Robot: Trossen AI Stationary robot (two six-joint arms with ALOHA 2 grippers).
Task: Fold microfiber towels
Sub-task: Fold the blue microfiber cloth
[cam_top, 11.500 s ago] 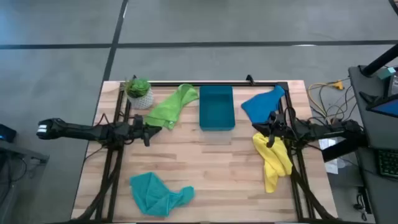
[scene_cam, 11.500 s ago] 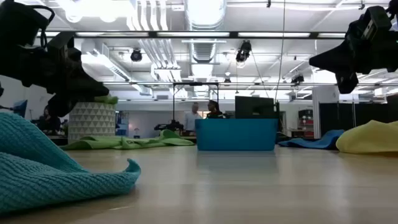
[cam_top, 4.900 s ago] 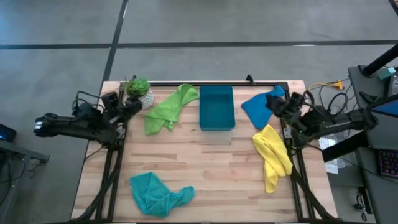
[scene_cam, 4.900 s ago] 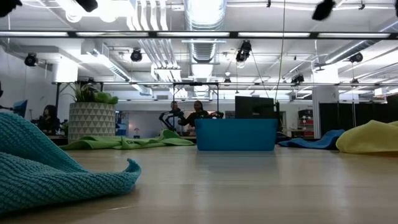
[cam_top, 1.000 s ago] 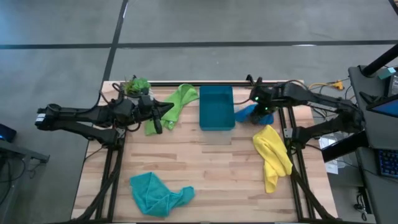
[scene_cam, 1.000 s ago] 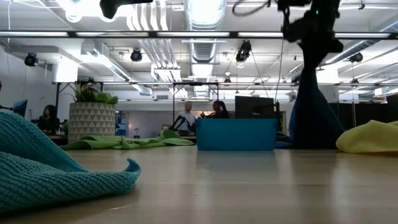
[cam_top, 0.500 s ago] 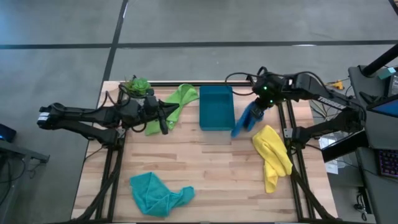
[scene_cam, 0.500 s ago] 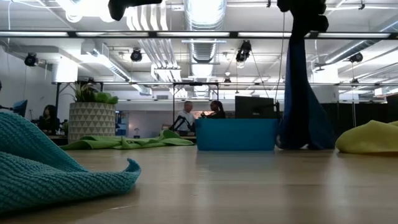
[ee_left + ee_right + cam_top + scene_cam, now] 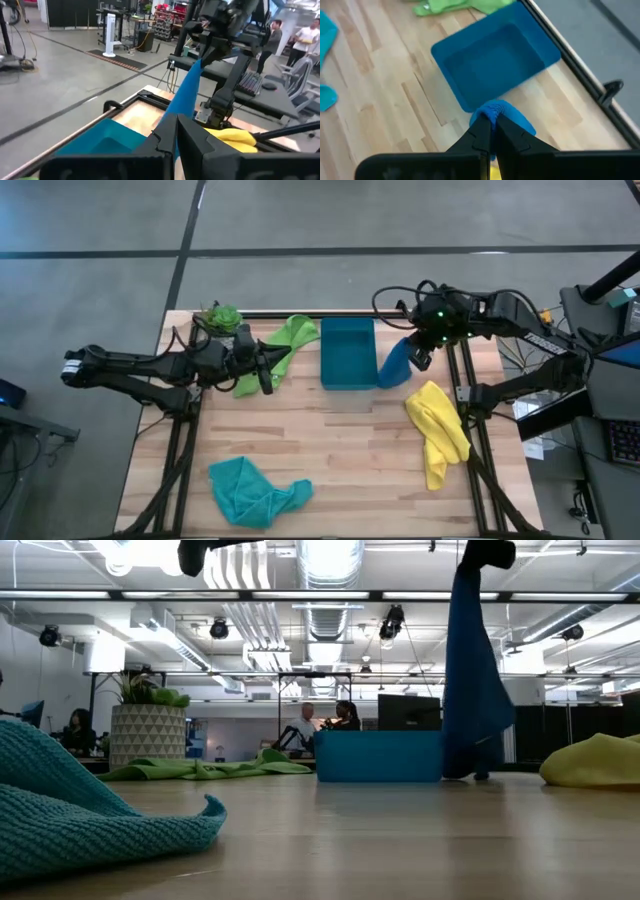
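Item 1, right gripper (image 9: 421,352): I have it raised at the upper right of the high view, fingers pinched together on the top of the blue towel (image 9: 394,366). The cloth hangs straight down from the grip; in the low view its lower edge reaches about to the tabletop just right of the bin (image 9: 380,756), though I cannot tell whether it touches. The right arm reaches in from the right edge, elbow bent, wrist pointing down over the table's far side.

Item 2, left gripper (image 9: 263,369): at the left centre of the high view, over the near end of the green towel (image 9: 272,351). Its wrist view shows the fingers closed together with nothing between them. The left arm lies stretched nearly level from the left edge toward the middle.

Item 3, remaining towels: the green one sprawls crumpled beside the bin's left side; the yellow towel (image 9: 437,429) lies bunched at centre right, near the table's (image 9: 350,450) right edge; the teal towel (image 9: 250,488) sits heaped at the lower left.

Item 4, progress: I judge the job barely begun. No cloth shows a fold or lies flat. The blue one is lifted only; spreading and folding it, then the other three, is all still to do.
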